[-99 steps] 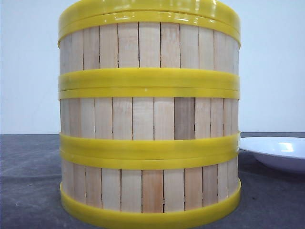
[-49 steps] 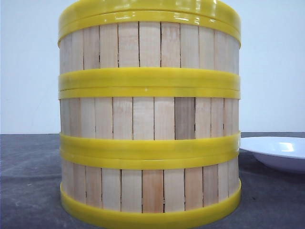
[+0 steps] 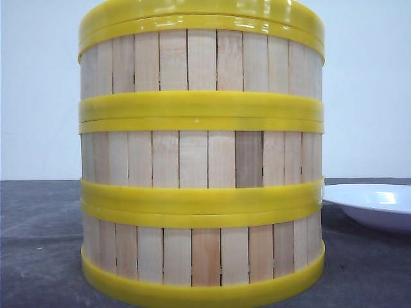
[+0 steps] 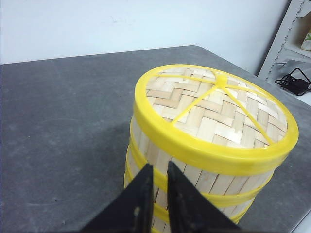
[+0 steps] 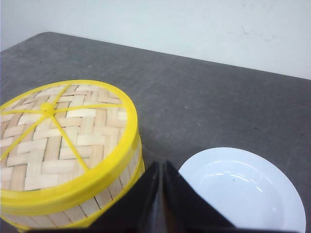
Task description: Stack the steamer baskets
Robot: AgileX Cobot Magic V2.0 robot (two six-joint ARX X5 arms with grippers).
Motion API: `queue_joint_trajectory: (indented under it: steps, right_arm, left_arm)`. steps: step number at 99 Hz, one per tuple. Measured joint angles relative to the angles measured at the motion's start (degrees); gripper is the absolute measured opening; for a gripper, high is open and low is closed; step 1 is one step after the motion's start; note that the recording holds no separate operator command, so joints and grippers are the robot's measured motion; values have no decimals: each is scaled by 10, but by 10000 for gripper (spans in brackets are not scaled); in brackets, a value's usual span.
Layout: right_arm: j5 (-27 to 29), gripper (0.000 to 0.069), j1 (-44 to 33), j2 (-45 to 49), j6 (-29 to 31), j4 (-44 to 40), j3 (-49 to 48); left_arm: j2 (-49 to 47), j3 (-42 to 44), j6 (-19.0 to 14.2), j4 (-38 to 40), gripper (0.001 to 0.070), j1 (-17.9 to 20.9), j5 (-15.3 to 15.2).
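Three steamer baskets stand stacked in one column on the grey table: the bottom basket (image 3: 200, 255), the middle basket (image 3: 200, 159) and the top basket (image 3: 200, 61). A woven bamboo lid (image 4: 214, 104) with a yellow rim covers the stack. My left gripper (image 4: 159, 167) hovers beside the stack's wall, apart from it, fingers drawn together to a thin slit with nothing in it. My right gripper (image 5: 161, 165) hangs shut and empty between the lidded stack (image 5: 58, 131) and the plate. Neither gripper shows in the front view.
A white shallow plate (image 5: 243, 187) lies on the table right of the stack, also seen in the front view (image 3: 372, 202). A white shelf with black cables (image 4: 294, 80) stands past the table's edge. A pale wall closes the back.
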Motion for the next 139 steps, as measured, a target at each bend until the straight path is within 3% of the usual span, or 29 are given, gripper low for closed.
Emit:
queue_joint_trajectory:
  steps: [104,121,139]
  right_arm:
    - [0,7,0,0,0,1,0]
    - [0,7,0,0,0,1,0]
    - [0,7,0,0,0,1,0]
  left_arm:
    - [0,0,0,12,25,1,0]
    - [0,-1,27,34,25,41,0]
    - [0,-31,66,47,25,119,-3]
